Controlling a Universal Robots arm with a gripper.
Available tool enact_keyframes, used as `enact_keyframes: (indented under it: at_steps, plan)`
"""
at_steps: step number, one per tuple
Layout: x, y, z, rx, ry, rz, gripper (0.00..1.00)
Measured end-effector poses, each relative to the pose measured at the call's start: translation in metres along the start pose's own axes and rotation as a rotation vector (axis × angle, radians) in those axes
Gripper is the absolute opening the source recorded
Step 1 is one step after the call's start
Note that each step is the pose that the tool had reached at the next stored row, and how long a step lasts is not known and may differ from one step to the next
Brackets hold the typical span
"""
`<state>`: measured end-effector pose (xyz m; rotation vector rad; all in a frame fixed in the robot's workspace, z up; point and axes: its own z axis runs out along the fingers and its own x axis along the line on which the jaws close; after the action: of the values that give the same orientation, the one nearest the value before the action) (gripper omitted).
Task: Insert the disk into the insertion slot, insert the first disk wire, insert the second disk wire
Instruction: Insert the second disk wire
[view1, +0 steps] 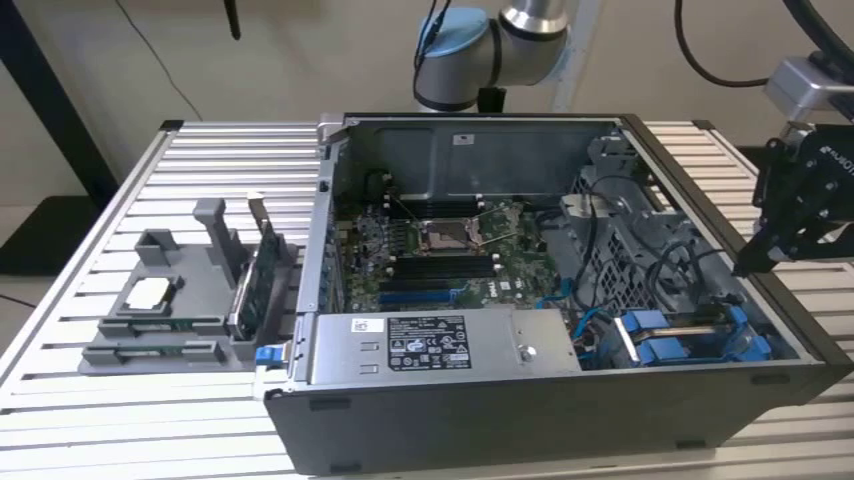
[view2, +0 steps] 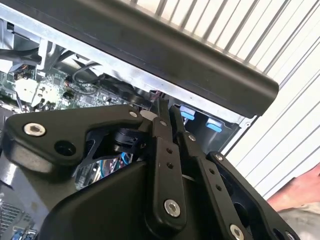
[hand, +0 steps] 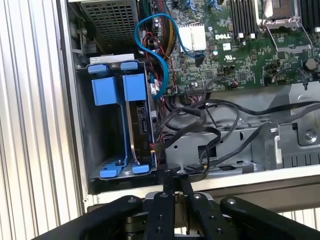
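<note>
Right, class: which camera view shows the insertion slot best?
The first wrist view: it looks straight into the insertion slot, showing its whole depth. The exterior view shows it obliquely, at the case corner; the second wrist view, two of its blue tabs.

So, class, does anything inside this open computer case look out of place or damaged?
Nothing looks damaged or spilled. The only untidy part is the loose black cables sprawling beside the insertion slot, where the disk sits between blue rails.

Matt black tool (view2: 166, 108), dull grey metal insertion slot (hand: 106, 137), smooth blue plastic rails (hand: 134, 88).
</note>
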<state>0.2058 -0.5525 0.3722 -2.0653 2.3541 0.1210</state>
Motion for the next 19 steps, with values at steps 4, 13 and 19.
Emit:
enact_keyframes:
  at_steps: [4, 13, 19]
  plan:
    - [0.0002, 0.0000, 0.0000, -0.0004, -0.0014, 0.001, 0.17]
    - [0.0030, -0.0004, 0.0015, -0.0036, -0.0033, 0.005, 0.25]
    - [0.0065, -0.0007, 0.0000, -0.0095, -0.0160, 0.013, 0.11]
